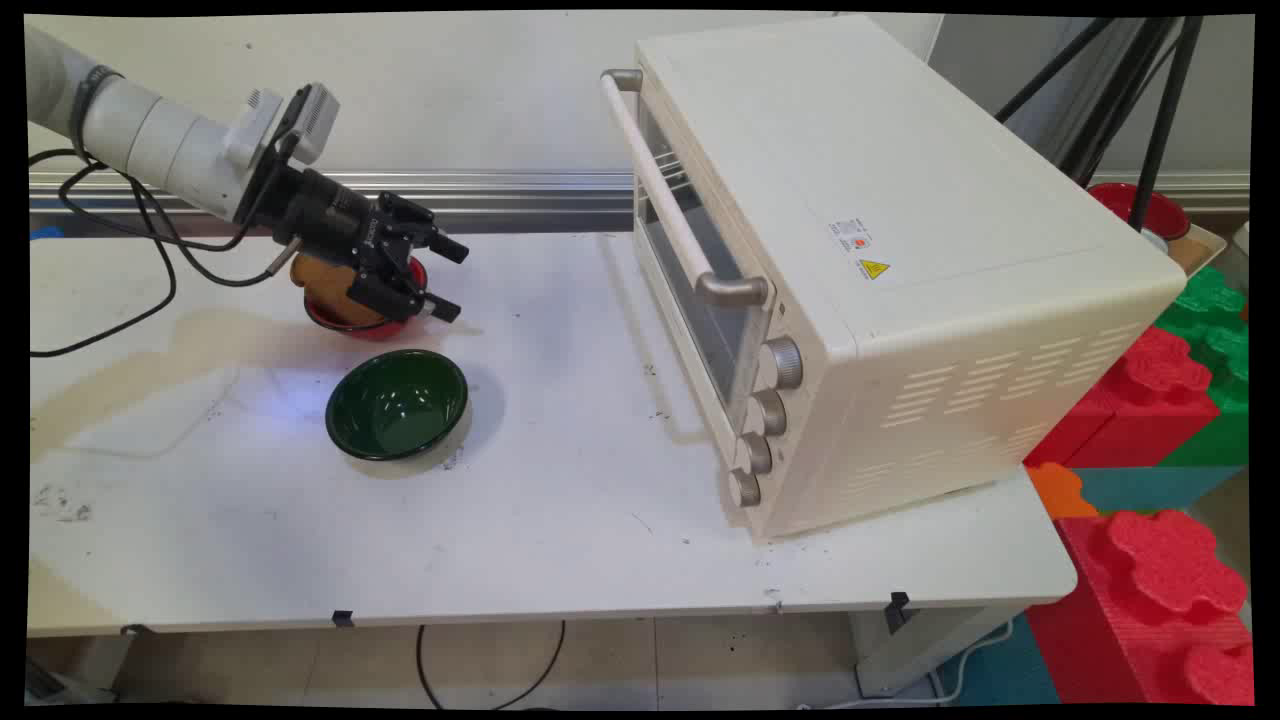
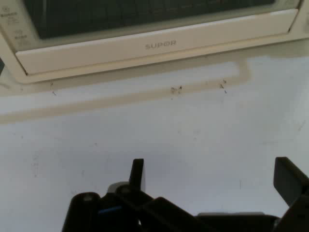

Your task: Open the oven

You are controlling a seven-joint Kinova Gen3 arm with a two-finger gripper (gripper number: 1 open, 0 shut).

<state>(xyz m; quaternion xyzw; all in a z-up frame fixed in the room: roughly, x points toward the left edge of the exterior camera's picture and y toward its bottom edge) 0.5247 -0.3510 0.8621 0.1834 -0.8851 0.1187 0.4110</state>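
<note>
Toward the upper left of the main view, the black two-finger gripper (image 1: 448,278) hangs over the white table (image 1: 560,520), pointing rightward at the cream-coloured metal toaster oven (image 1: 900,260) that fills the frame's right half. Its two fingers are spread wide apart with nothing between them; one fingertip sits higher in the frame, the other lower, and bare tabletop shows in the gap in the hand view, where the gripper (image 2: 212,181) rises from the bottom edge.

Just behind and below the gripper's linkage sits a shallow red bowl (image 1: 372,322) holding a rounded brown object (image 1: 325,292), partly hidden by the hand; whether the gripper touches either cannot be told. Lower in the frame, near the red bowl but apart from it, a dark green glossy bowl (image 1: 398,403) stands upright on the table.

The oven's door is closed, with a long pale handle (image 1: 660,185) running along its top edge and four round silver knobs (image 1: 768,412) stacked down its right side. In the hand view the oven (image 2: 154,46) spans the top of the frame, its lower front strip lettered SUPOR, well apart from the fingers. Red, green and orange foam blocks (image 1: 1160,470) pile up beside the table at the right edge.
</note>
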